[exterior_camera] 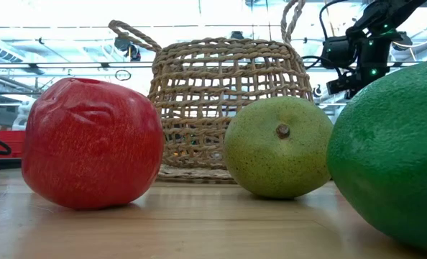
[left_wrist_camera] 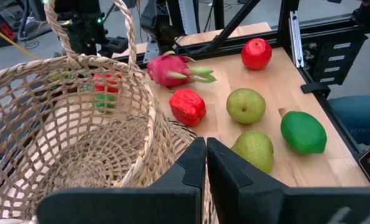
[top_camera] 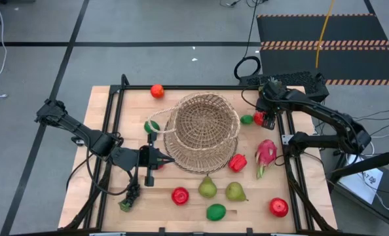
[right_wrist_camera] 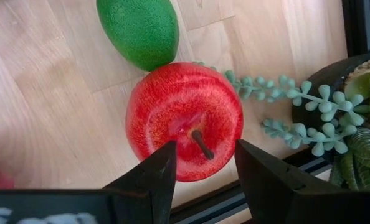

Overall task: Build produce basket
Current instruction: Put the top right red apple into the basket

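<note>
**Beside the basket, two grippers at work**

On the wooden table (top_camera: 103, 190) the basket (top_camera: 201, 131) sits near the middle, standing upright with its mouth open to the camera above. It looks empty from above.

The left gripper (top_camera: 163, 157) is at the basket's left edge, right against the rim. Its fingers (left_wrist_camera: 191, 171) are pressed together with nothing between them. From that arm's own camera the woven wall of the basket (left_wrist_camera: 73, 124) is just in front of the fingers.

The right gripper (top_camera: 268, 119) is on the other side of the basket, near the table's right rail. Its two fingers are spread apart on either side of a red apple (right_wrist_camera: 185, 127), with the brown stem between them. I cannot tell if they touch it. A lime (right_wrist_camera: 138, 31) lies touching the apple, on the far side from the gripper. A little green plant (right_wrist_camera: 334, 118) is just beside the apple too.

The rest of the fruit lies around the basket. A dragon fruit (top_camera: 266, 154) and a crinkly red fruit (top_camera: 238, 162) are to its right. Two pears (top_camera: 207, 188) (top_camera: 234, 191), another red apple (top_camera: 180, 195) and a second lime (top_camera: 215, 212) are in front of it. One more red apple (top_camera: 279, 207) is near the front right corner. An orange-red fruit (top_camera: 157, 91) sits behind the basket, and dark grapes (top_camera: 130, 195) lie to its front left.
</note>
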Robot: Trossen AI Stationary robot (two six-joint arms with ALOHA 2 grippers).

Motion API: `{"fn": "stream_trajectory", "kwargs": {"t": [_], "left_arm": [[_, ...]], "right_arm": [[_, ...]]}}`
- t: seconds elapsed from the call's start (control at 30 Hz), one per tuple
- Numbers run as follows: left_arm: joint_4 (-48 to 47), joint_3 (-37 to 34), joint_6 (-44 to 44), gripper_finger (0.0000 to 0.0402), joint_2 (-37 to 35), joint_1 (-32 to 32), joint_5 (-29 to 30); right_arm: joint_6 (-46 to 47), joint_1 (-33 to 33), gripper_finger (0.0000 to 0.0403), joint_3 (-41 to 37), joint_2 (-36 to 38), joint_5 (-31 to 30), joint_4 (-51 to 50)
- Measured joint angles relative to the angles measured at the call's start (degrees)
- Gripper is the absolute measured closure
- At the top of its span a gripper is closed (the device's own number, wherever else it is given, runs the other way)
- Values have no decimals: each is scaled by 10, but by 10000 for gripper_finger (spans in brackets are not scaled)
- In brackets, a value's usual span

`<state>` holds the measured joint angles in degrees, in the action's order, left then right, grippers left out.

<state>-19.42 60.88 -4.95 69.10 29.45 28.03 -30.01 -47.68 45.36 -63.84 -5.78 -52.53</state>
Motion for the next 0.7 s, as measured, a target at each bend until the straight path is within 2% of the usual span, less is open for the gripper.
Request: {"fn": "stream_trajectory", "kwargs": {"t": [0.33,0.47,0.7], "left_arm": [[0,0,0,382,0,0,0],[0,0,1,382,0,0,0],[0,0,2,382,0,0,0]], "right_arm": [[0,0,256,0,-19,0,13],[0,0,288,0,-20,0,11],[-4,8,373,0,-20,-2,9]]}}
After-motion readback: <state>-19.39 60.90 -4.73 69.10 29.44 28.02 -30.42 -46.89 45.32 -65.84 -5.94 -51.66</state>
